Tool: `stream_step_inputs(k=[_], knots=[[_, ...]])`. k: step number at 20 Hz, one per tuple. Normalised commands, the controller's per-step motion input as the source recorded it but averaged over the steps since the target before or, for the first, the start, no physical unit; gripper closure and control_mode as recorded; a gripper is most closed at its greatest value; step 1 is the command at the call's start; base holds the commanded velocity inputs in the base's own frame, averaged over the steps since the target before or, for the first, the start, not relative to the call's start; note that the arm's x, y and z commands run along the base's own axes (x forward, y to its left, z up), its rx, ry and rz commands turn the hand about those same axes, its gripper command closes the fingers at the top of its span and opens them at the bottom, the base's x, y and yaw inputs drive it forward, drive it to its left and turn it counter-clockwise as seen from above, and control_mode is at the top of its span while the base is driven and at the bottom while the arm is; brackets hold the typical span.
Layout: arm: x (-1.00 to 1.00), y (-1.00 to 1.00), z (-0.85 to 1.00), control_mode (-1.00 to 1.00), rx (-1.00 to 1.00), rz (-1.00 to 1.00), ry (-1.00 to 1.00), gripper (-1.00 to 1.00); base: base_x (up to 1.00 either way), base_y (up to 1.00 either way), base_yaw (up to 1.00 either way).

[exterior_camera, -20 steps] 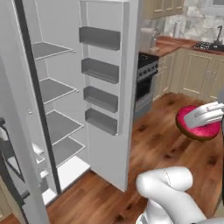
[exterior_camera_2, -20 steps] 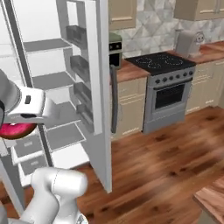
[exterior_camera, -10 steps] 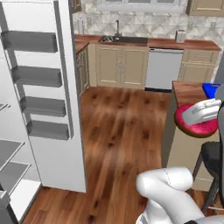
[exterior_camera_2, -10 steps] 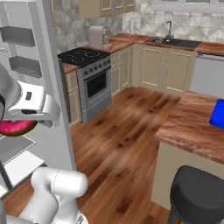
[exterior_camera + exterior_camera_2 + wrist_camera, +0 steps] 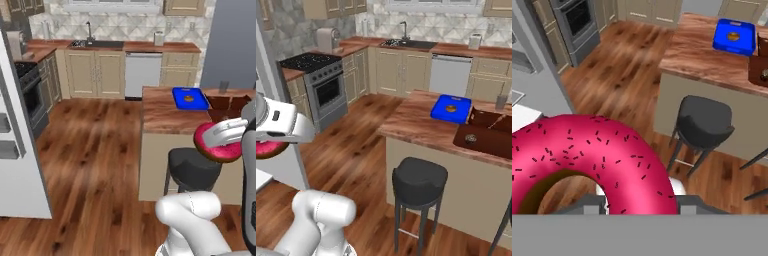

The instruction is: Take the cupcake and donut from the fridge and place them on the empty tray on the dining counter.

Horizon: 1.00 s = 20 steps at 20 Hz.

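The hand (image 5: pixel 226 136) carries the donut (image 5: pixel 216 146) toward the table (image 5: pixel 421 122); next, reach the blue tray (image 5: pixel 487 139) and set it beside the cupcake (image 5: pixel 471 138).

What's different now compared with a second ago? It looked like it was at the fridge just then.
The whole robot has turned away from the open fridge: the views swung past the stove to the dining counter, with its blue tray, dark tray and a stool. That is the cameras moving, not the furniture. The donut stayed clamped in the gripper, at the same spot in each view.
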Motion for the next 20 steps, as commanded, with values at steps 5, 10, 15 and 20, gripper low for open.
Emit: stream_step_inputs(k=[5,10,15,20], knots=[[0.0,0.0,0.0,1.0,0.0,0.0,0.0,1.0,0.74,-1.0,0.0],[0.0,0.0,0.0,1.0,0.0,0.0,0.0,1.0,0.22,-1.0,-0.24],[0.0,0.0,0.0,1.0,0.0,0.0,0.0,1.0,0.02,-0.96,-0.64],[0.0,0.0,0.0,1.0,0.0,0.0,0.0,1.0,0.79,-0.16,-0.4]])
